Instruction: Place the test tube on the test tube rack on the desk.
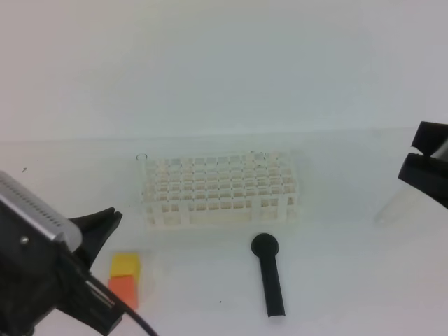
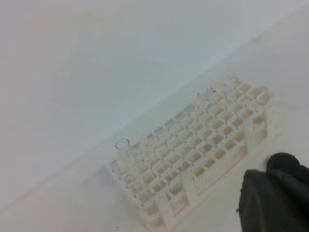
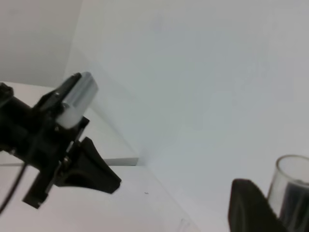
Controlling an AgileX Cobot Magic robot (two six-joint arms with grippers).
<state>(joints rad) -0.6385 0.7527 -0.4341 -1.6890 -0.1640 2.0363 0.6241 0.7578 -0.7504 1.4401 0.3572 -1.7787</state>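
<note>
My right gripper [image 1: 422, 159] at the far right is shut on a clear test tube [image 1: 395, 206], which hangs tilted down and to the left, above the desk [image 1: 336, 280]. The right wrist view shows the tube's round open rim [image 3: 291, 186] beside one dark finger [image 3: 247, 208]. The white test tube rack [image 1: 220, 190] stands mid-desk, well left of that gripper. Another clear tube [image 1: 142, 160] stands in the rack's back left corner [image 2: 122, 144]. My left gripper [image 1: 119, 266] hovers at the lower left, open and empty.
A black round-headed stick [image 1: 269, 274] lies in front of the rack. A yellow block [image 1: 125, 264] and an orange block [image 1: 123, 290] sit at the front left beside my left arm. A plain white wall rises behind the desk.
</note>
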